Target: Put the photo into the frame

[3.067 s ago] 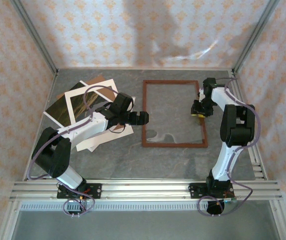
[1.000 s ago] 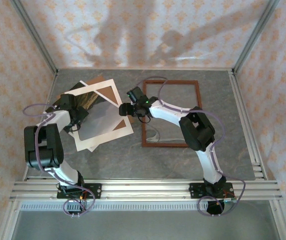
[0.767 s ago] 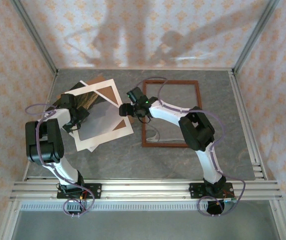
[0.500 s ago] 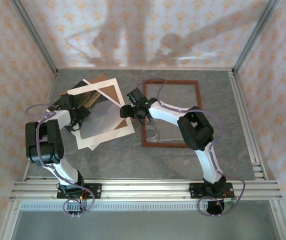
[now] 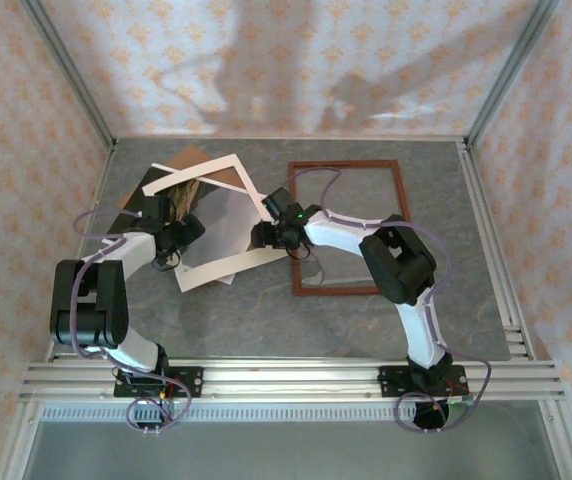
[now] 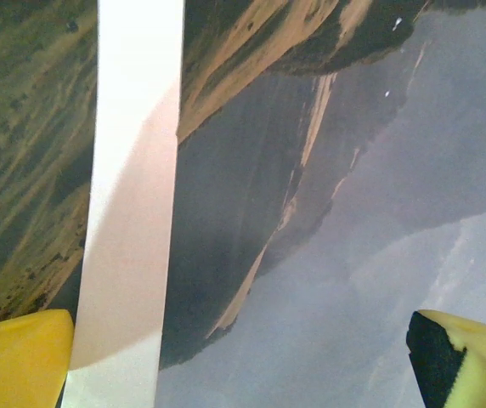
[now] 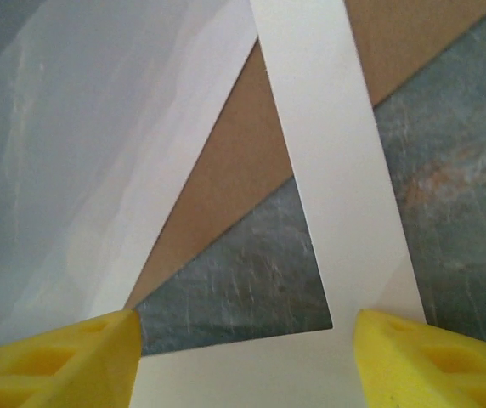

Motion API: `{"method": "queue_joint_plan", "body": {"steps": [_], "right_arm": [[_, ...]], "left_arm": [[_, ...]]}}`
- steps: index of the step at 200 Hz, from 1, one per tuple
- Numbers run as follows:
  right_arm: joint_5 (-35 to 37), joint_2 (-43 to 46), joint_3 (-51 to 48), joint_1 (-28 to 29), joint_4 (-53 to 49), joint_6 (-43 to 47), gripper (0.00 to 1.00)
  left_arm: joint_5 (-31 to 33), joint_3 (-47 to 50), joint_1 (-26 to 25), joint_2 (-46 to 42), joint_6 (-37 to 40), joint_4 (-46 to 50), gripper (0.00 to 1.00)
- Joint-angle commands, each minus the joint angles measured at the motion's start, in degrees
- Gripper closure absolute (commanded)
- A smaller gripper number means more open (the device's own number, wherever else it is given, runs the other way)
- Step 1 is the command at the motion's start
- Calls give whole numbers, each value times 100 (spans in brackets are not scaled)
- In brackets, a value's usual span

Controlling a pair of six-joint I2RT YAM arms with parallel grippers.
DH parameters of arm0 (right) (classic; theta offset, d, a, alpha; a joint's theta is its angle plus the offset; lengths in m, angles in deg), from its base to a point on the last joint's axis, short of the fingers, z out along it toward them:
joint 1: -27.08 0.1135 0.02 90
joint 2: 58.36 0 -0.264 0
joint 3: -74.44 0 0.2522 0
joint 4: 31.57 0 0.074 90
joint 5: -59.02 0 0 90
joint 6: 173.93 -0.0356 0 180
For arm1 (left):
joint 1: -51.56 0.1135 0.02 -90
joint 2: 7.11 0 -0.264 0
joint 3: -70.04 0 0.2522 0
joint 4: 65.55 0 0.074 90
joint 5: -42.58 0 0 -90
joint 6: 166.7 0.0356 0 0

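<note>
Early going: the frame (image 5: 361, 162) lies on the bench (image 5: 266, 320) with no print in it. The photo (image 5: 216, 215) sits apart at its nine o'clock, partly covered by the white mat (image 7: 336, 170). The left claw (image 6: 243, 357) hangs released over the print. The right claw (image 7: 243, 357) straddles the mat's corner, jaws apart, gripping nothing. Uncovering, carrying and seating the photo all remain.

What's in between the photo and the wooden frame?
In the top view, one side of the white mat and the right gripper sit between the photo and the frame.
</note>
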Motion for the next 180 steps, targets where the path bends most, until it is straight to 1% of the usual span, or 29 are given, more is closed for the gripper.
{"method": "queue_joint_plan", "body": {"steps": [1,27,47,58,68,78,103,136,155,180], "right_arm": [[-179,339,-279,37,-130,-123,37],[-494,757,-669,89,2,-123,45],[-809,1070,-902,116,149,-99,49],[-843,1185,-945,124,187,-51,50],[-754,1229,-915,116,182,4,51],[-592,1185,-824,113,146,64,51],[86,778,-282,116,-221,199,49],[885,303,303,108,-497,453,45],[1031,34,602,74,-663,563,42],[1107,-205,827,-3,-753,618,42]], "left_arm": [[248,-100,-1,-285,111,242,1],[590,-232,-1,-461,281,403,0],[1058,-282,-1,-577,360,460,0],[1343,-300,3,-617,365,468,0],[1421,-308,6,-621,365,444,0],[1319,-326,-1,-602,357,401,0],[695,-288,-55,-508,215,140,1],[515,-258,-122,-401,200,18,1],[434,-246,-141,-359,181,-58,1],[361,-247,-177,-307,204,-130,1]]}}
